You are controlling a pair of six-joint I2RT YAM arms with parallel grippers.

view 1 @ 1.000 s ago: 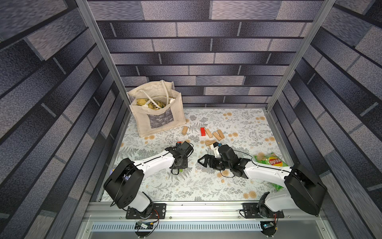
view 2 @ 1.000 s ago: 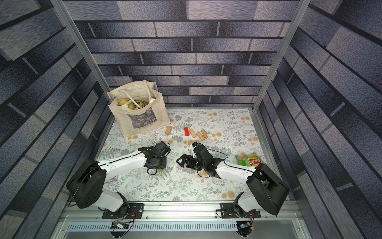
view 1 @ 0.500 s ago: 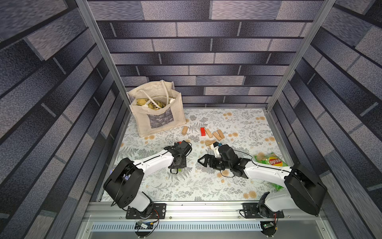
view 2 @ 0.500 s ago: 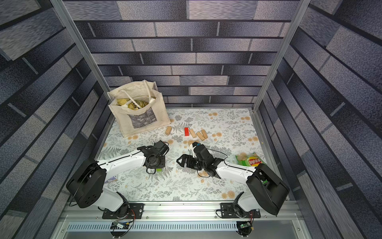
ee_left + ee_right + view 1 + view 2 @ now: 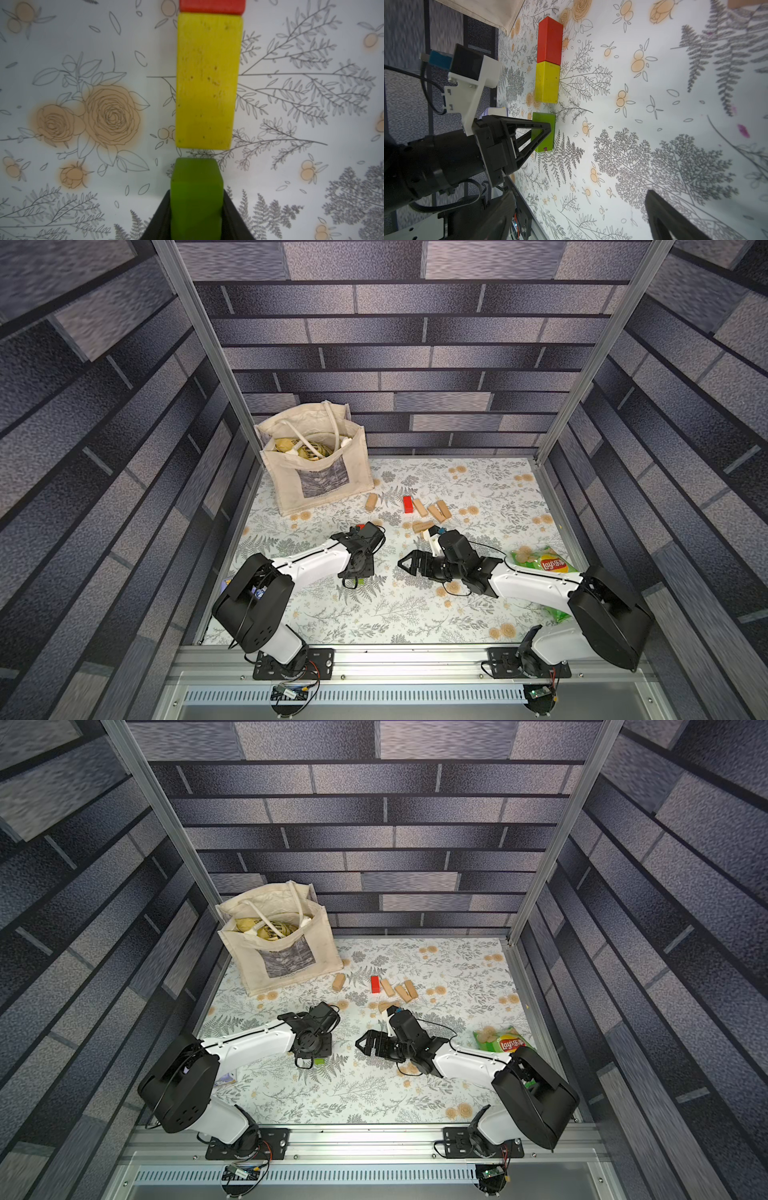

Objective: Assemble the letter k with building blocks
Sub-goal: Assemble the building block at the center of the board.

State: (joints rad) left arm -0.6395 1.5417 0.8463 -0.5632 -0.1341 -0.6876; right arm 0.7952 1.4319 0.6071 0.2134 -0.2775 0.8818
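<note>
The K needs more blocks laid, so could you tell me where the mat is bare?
Bare: the near strip of mat along the front rail, and the far right corner between the plain blocks and the crisp packet. Crowded: the middle, where the left gripper holds the green block near the yellow block, with the right gripper close.

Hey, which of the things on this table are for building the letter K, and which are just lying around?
For the job:
- green block
- yellow block
- red block butted against the yellow one
- second red block
- plain wooden blocks

Just lying about:
- tote bag
- crisp packet
</note>
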